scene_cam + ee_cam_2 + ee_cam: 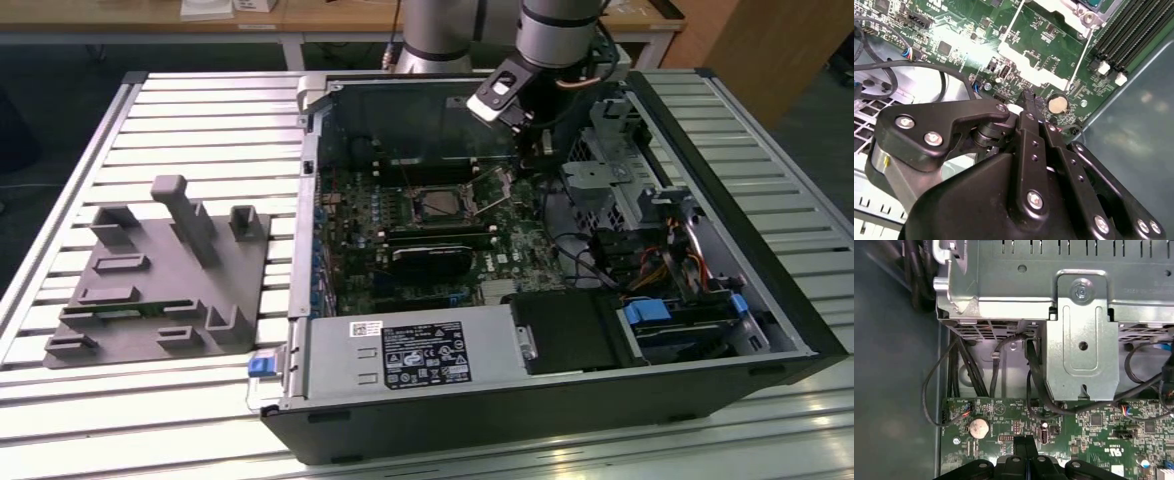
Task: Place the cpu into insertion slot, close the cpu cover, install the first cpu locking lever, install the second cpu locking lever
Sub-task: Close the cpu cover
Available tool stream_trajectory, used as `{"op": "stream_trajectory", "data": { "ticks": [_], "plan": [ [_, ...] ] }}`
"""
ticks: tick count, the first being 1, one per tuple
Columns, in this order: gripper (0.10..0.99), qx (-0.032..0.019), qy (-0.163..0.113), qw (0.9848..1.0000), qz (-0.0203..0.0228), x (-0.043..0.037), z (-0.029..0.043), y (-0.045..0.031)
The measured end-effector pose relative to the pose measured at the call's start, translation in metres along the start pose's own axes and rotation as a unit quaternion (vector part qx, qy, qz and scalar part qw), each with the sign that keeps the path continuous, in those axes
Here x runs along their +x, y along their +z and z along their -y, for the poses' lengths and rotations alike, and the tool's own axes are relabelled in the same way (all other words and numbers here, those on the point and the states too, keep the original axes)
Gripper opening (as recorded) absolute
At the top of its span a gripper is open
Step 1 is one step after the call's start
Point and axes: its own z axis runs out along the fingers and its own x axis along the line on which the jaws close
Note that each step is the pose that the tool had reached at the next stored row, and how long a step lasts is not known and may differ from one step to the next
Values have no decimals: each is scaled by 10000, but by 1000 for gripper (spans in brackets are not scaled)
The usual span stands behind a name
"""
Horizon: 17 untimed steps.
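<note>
**Fingers shut over the edge of the green circuit board**

In the exterior view, the grey robot arm (561,25) reaches into the open black computer case (534,420) lying on the slatted metal bench (200,110), beside a grey moulded fixture (160,280). In both wrist views its 2 black fingers (1020,446) (1026,117) are pressed together with nothing seen between them, tips just beside a round silver coin battery (979,427) (1056,103). The square dark-framed insertion slot (441,207) sits mid-board, apart from the fingers. In the second wrist view the thin silvery cpu cover (1026,60) shows just beyond the fingertips, between 2 thin wire levers (1080,57). Whether the small square cpu lies in the slot cannot be told.
</note>
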Motion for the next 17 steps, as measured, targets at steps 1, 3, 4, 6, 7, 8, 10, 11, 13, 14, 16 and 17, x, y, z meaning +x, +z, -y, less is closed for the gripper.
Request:
{"op": "stream_trajectory", "data": {
  "ticks": [1, 3, 4, 6, 7, 8, 10, 11, 13, 14, 16, 17],
  "plan": [
    [106, 9, 0, 10000, 1, 0, -5, 17],
    [106, 27, -1, 10000, 4, 1, -10, 50],
    [106, 35, -1, 10000, 5, 1, -11, 66],
    [106, 38, 0, 10000, 6, 1, -10, 83],
    [106, 39, 0, 10000, 6, 1, -10, 89],
    [106, 39, -1, 10000, 7, 1, -10, 90],
    [106, 40, -1, 10000, 9, 0, -10, 90],
    [106, 39, -1, 10000, 8, 1, -10, 91],
    [106, 77, -2, 10000, 6, 1, -11, 94],
    [106, 152, -3, 9999, 7, 1, -12, 96],
    [106, 336, -4, 9994, 11, 1, -14, 100],
    [106, 396, -5, 9992, 11, 1, -15, 102]
  ]
}}
